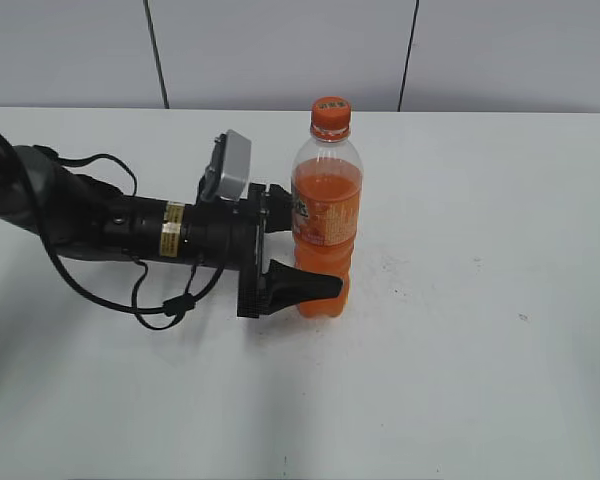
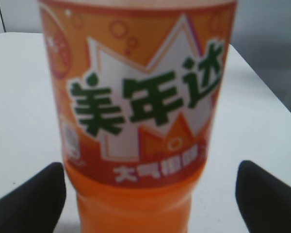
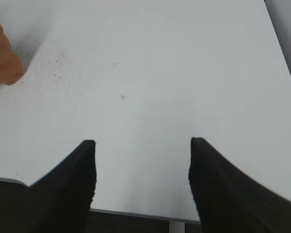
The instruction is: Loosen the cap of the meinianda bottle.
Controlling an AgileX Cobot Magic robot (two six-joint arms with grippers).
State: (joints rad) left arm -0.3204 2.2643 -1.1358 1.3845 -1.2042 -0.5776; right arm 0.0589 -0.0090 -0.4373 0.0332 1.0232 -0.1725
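The meinianda bottle (image 1: 326, 215) stands upright on the white table, mostly full of orange drink. Its orange cap (image 1: 331, 115) sits on the neck. My left gripper (image 1: 315, 245) lies level with the table, its black fingers on either side of the bottle's lower body. In the left wrist view the bottle (image 2: 140, 97) fills the frame between the fingers (image 2: 150, 194); a gap shows on the right side, so the gripper is open. My right gripper (image 3: 141, 145) is open and empty over bare table; the bottle's base (image 3: 0, 58) shows at the top left of its view. The cap is out of both wrist views.
The white table (image 1: 480, 250) stretches around the bottle, with grey wall panels behind it. The left arm's cables (image 1: 160, 300) trail on the table to the left. The table's near edge (image 3: 136, 213) shows under the right gripper.
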